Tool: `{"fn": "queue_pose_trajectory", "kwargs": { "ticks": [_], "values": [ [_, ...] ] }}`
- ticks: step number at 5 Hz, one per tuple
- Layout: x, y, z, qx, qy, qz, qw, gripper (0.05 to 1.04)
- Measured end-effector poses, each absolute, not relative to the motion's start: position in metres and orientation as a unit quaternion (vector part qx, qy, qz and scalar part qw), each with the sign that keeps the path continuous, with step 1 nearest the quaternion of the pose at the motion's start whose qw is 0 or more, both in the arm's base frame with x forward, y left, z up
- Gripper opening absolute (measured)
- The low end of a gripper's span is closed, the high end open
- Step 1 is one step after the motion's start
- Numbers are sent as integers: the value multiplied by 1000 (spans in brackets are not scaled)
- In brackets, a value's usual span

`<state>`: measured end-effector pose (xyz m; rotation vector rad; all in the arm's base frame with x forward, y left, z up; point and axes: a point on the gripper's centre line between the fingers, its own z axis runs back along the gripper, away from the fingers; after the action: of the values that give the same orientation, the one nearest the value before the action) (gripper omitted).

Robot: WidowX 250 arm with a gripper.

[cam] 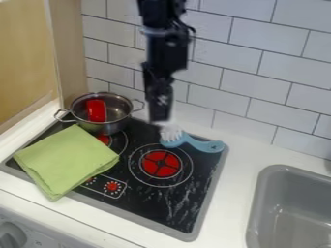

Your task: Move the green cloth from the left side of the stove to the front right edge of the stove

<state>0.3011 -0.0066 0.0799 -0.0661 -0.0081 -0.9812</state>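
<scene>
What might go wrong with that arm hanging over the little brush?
The gripper is close to the blue brush's white bristles, so it might nudge the brush aside. A sideways swing might bump the pot, with the red object inside. The loose green cloth might get dragged.

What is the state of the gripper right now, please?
Gripper: whether it is open or closed cannot be told; it is at the bristle end of the blue brush, contact unclear.
</scene>
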Motion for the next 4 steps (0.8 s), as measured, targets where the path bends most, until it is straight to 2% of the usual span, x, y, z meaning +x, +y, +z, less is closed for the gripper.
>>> {"fn": "queue_pose_trajectory", "kwargs": {
  "ticks": [1, 2, 3, 4],
  "values": [
    [287, 7, 89, -2, 7, -485, 874, 999],
    [268, 29, 88, -5, -2, -491, 871, 999],
    [258, 47, 79, 3, 9, -489, 872, 999],
    [249, 83, 77, -3, -6, -458, 889, 999]
  ]
}}
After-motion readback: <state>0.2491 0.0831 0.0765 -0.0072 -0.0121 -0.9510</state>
